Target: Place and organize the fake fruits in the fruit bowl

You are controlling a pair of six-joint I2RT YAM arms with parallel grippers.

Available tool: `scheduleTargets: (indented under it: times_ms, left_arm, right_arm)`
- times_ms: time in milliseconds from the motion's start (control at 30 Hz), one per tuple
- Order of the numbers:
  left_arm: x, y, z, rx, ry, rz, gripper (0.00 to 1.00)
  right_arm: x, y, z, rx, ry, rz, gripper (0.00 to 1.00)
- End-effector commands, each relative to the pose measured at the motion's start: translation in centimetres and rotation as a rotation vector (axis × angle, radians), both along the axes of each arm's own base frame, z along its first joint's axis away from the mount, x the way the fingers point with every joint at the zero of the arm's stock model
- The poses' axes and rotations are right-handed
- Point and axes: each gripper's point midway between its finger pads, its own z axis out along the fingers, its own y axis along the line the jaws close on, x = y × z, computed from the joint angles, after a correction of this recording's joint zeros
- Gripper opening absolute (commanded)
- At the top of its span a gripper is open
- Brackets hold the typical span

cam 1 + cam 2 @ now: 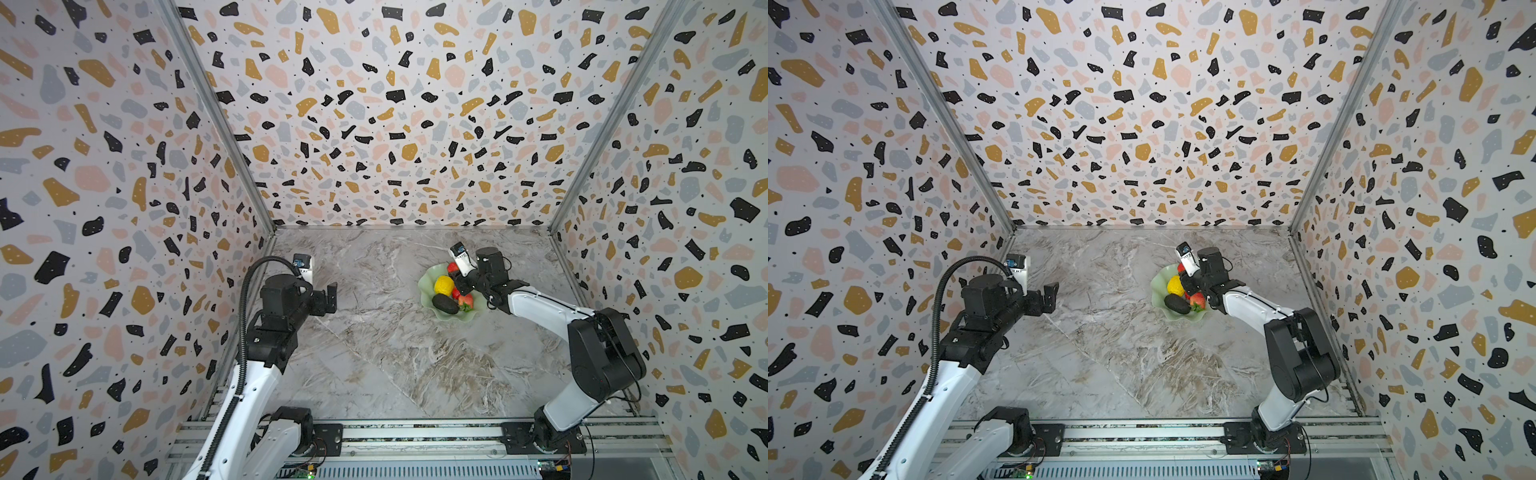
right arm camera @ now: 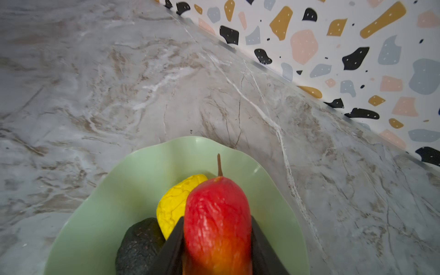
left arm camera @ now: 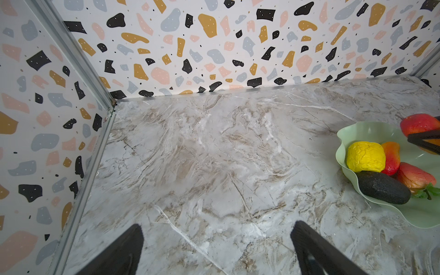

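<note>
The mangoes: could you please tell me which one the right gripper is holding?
The stemmed mango between the fingers; the other mango lies in the bowl.

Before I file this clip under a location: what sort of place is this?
Probably a staged robot test booth, not a real kitchen: printed terrazzo wall panels box in a marble-look tabletop, with left arm and right arm mounted on a rail at its near edge.

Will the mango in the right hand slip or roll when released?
Probably stiff: the mango holds shape in the right hand. Its glossy, tapered skin may slip. Rounded, it could roll toward the yellow fruit in the bowl.
</note>
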Motion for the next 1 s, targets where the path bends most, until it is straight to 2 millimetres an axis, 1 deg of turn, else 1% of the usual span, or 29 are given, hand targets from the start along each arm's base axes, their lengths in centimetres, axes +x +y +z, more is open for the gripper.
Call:
scheduleTargets:
  times_ms: [0, 133, 267, 333, 533, 600, 667, 733, 800, 867, 967]
  left_arm:
    - [0.2, 0.2, 0.4, -0.002, -0.026, 0.008, 1.0]
    - [0.3, 0.2, 0.3, -0.001, -0.023, 0.01, 1.0]
    - [0.4, 0.2, 0.2, 0.0, -0.018, 0.011, 1.0]
    - [0.5, 0.2, 0.1, 0.0, -0.014, 0.011, 1.0]
    - [0.6, 0.2, -0.1, 0.001, -0.008, 0.01, 1.0]
    - [0.6, 0.2, -0.1, 0.0, -0.006, 0.01, 1.0]
    - [0.6, 0.2, -0.2, 0.001, -0.003, 0.01, 1.0]
    - [0.7, 0.2, -0.2, 0.001, -0.003, 0.011, 1.0]
    - [0.7, 0.2, -0.2, 0.001, -0.002, 0.011, 1.0]
    - [0.7, 0.2, -0.3, 0.003, -0.001, 0.011, 0.99]
    - [0.7, 0.2, -0.2, 0.003, -0.002, 0.012, 1.0]
  right_arm:
    - [1.5, -0.6, 0.2, -0.05, -0.039, -0.026, 0.21]
    - [2.5, -1.2, -0.6, -0.071, -0.035, -0.035, 0.24]
    - [3.3, -1.9, -0.4, -0.061, -0.046, -0.047, 0.27]
    - [3.6, -2.0, -0.4, -0.057, -0.045, -0.048, 0.3]
    - [3.8, -1.5, -1.2, -0.028, -0.02, -0.029, 0.49]
    - [3.8, -1.3, -1.4, -0.014, -0.012, -0.026, 0.6]
    - [3.8, -1.2, -1.4, -0.01, -0.009, -0.026, 0.67]
    - [3.8, -1.3, -1.0, -0.01, -0.013, -0.029, 0.74]
    - [3.6, -1.7, -0.3, -0.013, -0.026, -0.039, 0.79]
    - [3.1, -2.1, 1.0, -0.015, -0.046, -0.045, 0.82]
    - [1.6, -3.0, 3.5, -0.012, -0.096, -0.061, 0.89]
